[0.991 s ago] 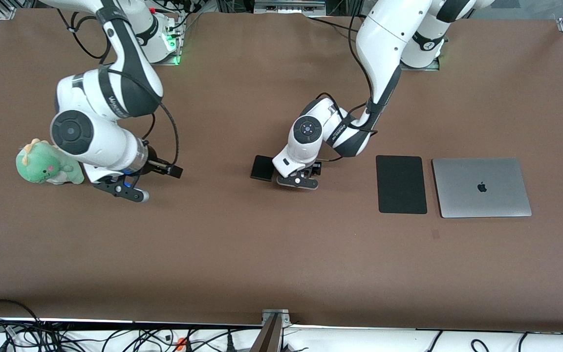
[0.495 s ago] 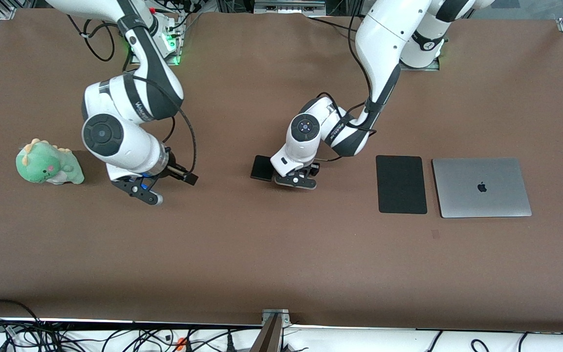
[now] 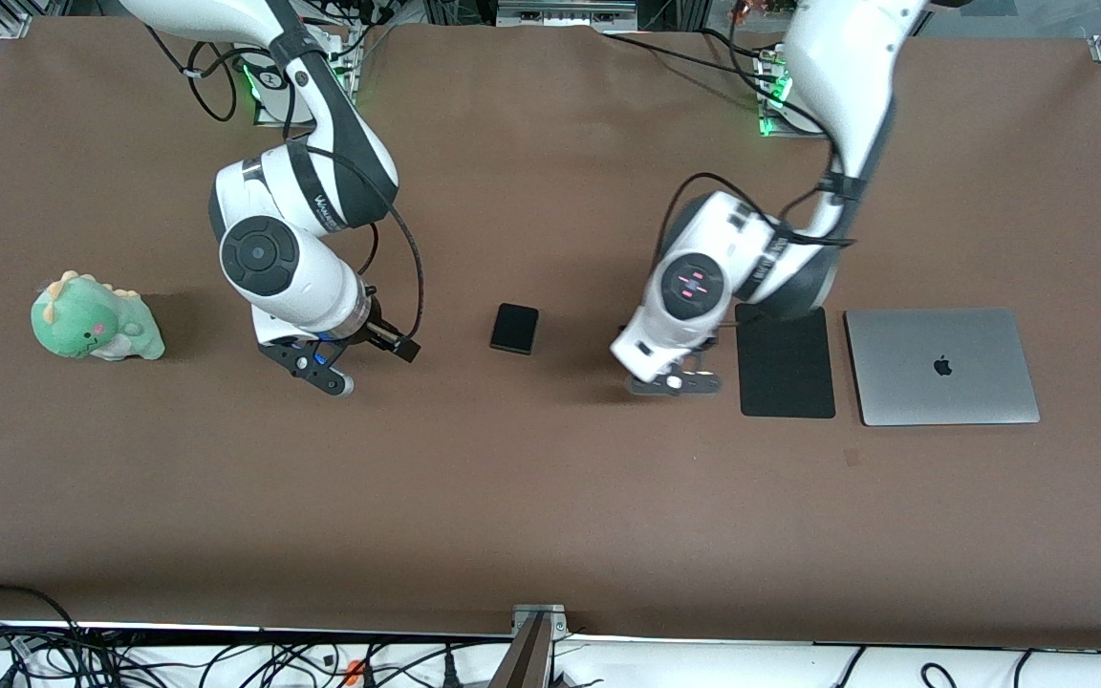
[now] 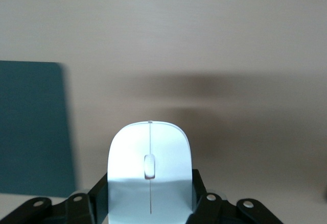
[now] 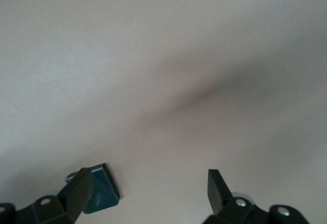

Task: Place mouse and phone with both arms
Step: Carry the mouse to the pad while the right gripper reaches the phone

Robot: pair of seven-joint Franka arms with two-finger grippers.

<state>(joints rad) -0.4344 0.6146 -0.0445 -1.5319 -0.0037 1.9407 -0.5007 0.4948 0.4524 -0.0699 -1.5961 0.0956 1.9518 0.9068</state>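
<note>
The mouse [image 4: 148,170] looks like smooth, glossy white plastic. The phone [image 3: 514,329] is matt black. The worktop [image 3: 550,497] has a dull brown cover. The laptop [image 3: 941,366] looks like brushed silver metal, the dinosaur toy [image 3: 92,320] soft green plush.

Even overhead light is cast across the brown table [image 3: 550,497], with soft shadows thrown beside the phone [image 3: 514,328]. Wrist views are rendered washed-out and pale; glare is seen on the mouse [image 4: 149,168].

Right claw [image 5: 153,191] fingers [image 5: 82,188] spread wide (nothing between) over bare table [image 5: 163,55].
</note>
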